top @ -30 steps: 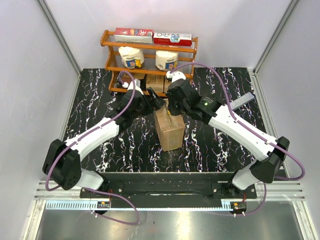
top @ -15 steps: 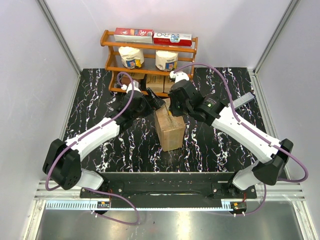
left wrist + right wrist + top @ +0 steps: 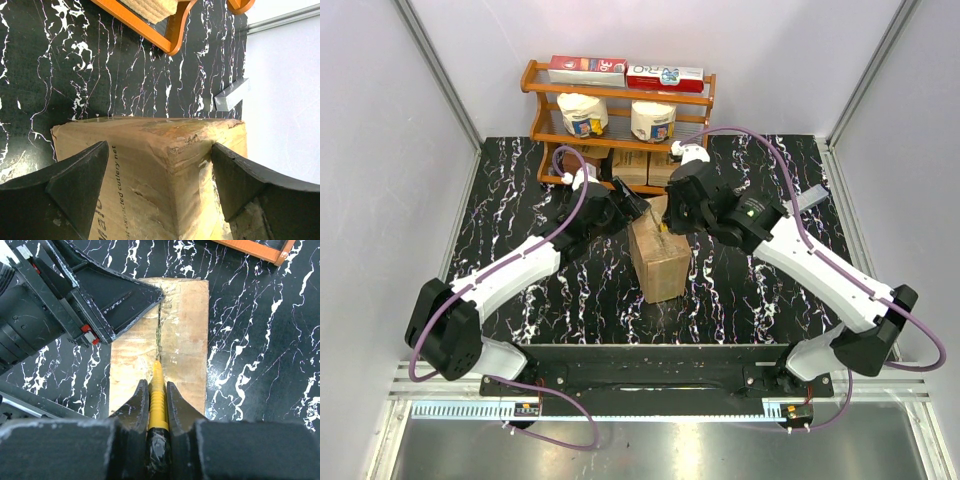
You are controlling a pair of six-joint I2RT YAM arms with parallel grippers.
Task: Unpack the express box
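Note:
The express box [image 3: 658,262], a brown taped carton, stands in the middle of the black marbled table. My left gripper [image 3: 638,207] straddles its far end with jaws wide. One finger [image 3: 75,187] lies against the printed face of the box [image 3: 145,175], and the other finger [image 3: 242,180] touches the opposite side. My right gripper [image 3: 157,386] is shut on a yellow-handled cutter [image 3: 158,395]. The cutter's tip rests on the tape seam along the top of the box [image 3: 187,335]. From above, the right gripper [image 3: 672,215] hangs over the box's far top edge.
An orange wooden rack [image 3: 620,95] stands at the back. It holds red packets, white tubs and small brown cartons. Its feet show in the wrist views [image 3: 172,37] [image 3: 255,251]. A grey bar [image 3: 810,200] lies on the table's right side. White walls enclose the table.
The right arm's wrist has shifted right and slightly toward the front, with the cutter still on the seam. The left gripper's jaws have narrowed a little around the box's far end.

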